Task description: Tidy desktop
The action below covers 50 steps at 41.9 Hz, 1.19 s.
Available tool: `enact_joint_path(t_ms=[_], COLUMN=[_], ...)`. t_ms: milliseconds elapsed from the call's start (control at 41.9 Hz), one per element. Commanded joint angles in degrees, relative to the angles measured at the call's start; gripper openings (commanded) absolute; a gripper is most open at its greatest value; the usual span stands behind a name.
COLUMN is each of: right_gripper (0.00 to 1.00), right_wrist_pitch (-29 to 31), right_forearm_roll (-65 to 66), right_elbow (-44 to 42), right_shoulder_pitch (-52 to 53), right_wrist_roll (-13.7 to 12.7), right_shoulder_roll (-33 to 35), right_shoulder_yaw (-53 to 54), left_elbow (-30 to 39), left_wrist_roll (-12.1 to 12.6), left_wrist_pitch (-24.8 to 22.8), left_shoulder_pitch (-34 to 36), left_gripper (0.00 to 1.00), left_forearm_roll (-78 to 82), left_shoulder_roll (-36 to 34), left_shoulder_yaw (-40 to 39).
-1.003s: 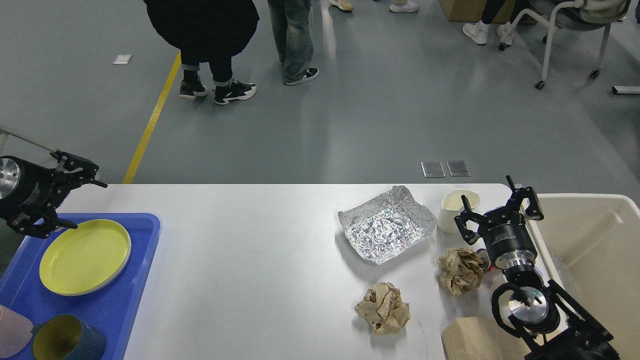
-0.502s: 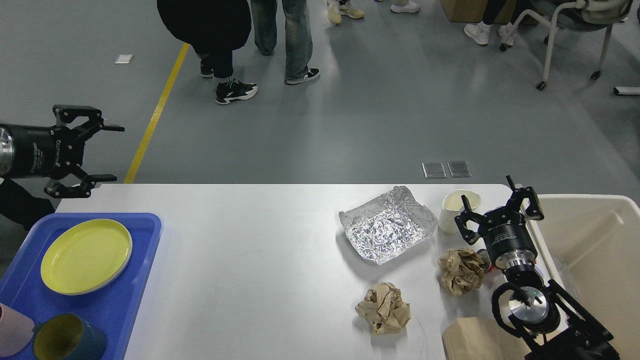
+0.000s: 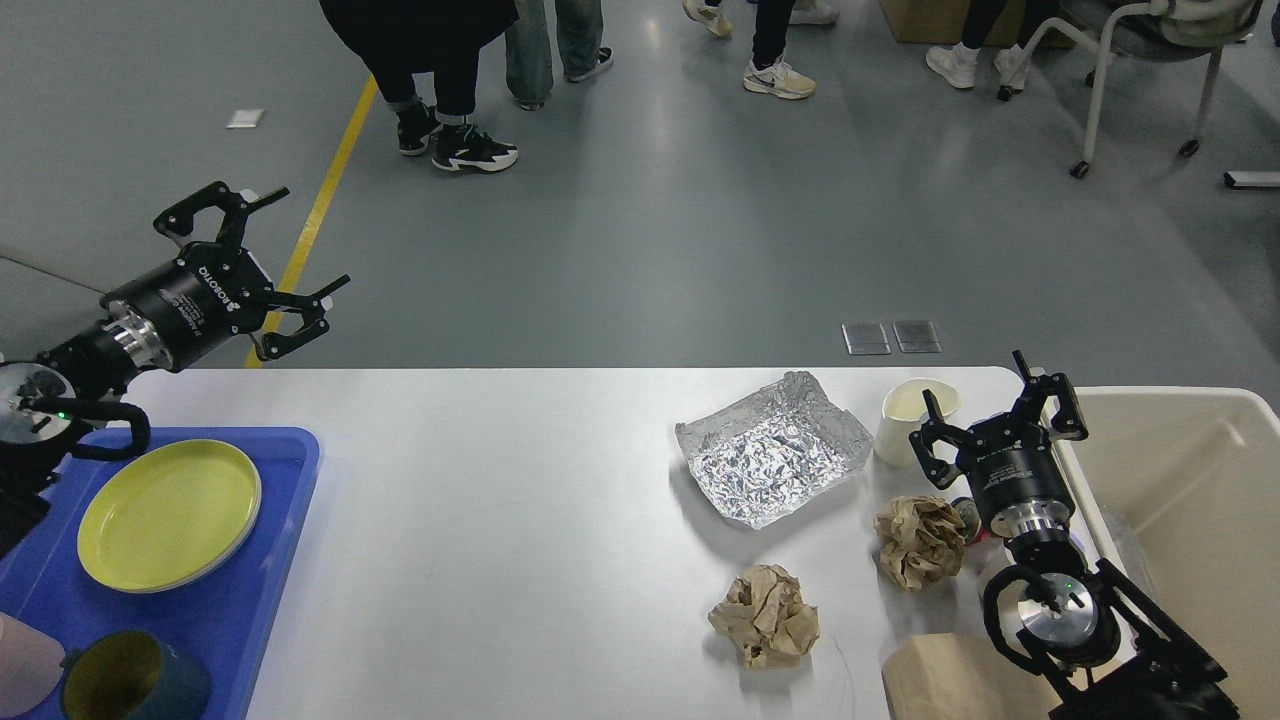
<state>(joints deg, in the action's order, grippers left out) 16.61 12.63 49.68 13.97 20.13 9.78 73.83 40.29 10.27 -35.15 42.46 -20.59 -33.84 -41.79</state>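
1. Trays first: blue tray point(image 3: 250, 600) sits on the left end of the desktop point(image 3: 500, 520), holding a yellow plate point(image 3: 168, 514), with a dark blue mug point(image 3: 135, 688) (yellow inside) at its near edge and a pale pink thing point(image 3: 25, 665), cut by the frame, beside the mug.
2. Left gripper point(image 3: 285, 245) hangs high in the air above the table's left end, its fingers spread wide and holding nothing. Half a second ago it pointed right and sat further left; now it has swung to aim up and right, and more of the arm shows above the tray.
3. Crumpled foil tray point(image 3: 770, 462) lies right of centre on the white desktop, with nothing in it that I can see.
4. Brown paper ball point(image 3: 765, 615) rests nearer the front edge; a second paper ball point(image 3: 920, 540) lies to its right, just beside the right arm.
5. White paper cup point(image 3: 908, 418) stands upright by the far edge, apparently bare inside.
6. Right gripper point(image 3: 995, 415) sits just beside the cup, fingers well apart, gripping nothing (unchanged from the earlier frames); whether a finger touches the cup is unclear.
7. Brown paper bag point(image 3: 940, 680) lies at the front right edge.
8. Beige bin point(image 3: 1180, 470) stands off the table's right end; its contents are hard to make out.
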Motion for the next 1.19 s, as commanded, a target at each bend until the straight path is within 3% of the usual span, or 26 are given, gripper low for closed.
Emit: enact_joint_path(t_ms=[0,72,143,263,406,1170], right_gripper=[1.00,1.00,1.00,1.00,1.00,1.00], right_wrist_pitch=[0.00,0.00,0.00,0.00,0.00,0.00], right_forearm_roll=[0.03,0.03,0.03,0.03,0.03,0.03], right_elbow=[-0.02,-0.02,-0.02,-0.02,-0.02,-0.02], right_shoulder_pitch=[0.00,0.00,0.00,0.00,0.00,0.00], right_wrist_roll=[0.00,0.00,0.00,0.00,0.00,0.00], right_shoulder_roll=[-0.03,-0.03,-0.03,-0.03,-0.03,-0.03], right_shoulder_yaw=[0.00,0.00,0.00,0.00,0.00,0.00], left_elbow=[0.49,1.19,3.91,14.53,17.63,13.68], left_wrist_roll=[-5.08,-6.58,-6.58,-6.58,-6.76,-6.32], left_wrist_pitch=[2.89,3.33,4.03,7.54,8.78,8.52], left_shoulder_pitch=[-6.24,-8.70,-12.30,-22.83,-26.63,-27.08], left_gripper=[0.96,0.96,0.96,0.96,0.96,0.96], left_forearm_roll=[3.61,7.48,11.78,24.60,31.22,31.93], left_shoulder_roll=[5.88,8.69,11.59,19.22,27.33,29.97], left_shoulder_yaw=[-13.74,-20.85,-28.06,-42.90,-51.63,-51.91])
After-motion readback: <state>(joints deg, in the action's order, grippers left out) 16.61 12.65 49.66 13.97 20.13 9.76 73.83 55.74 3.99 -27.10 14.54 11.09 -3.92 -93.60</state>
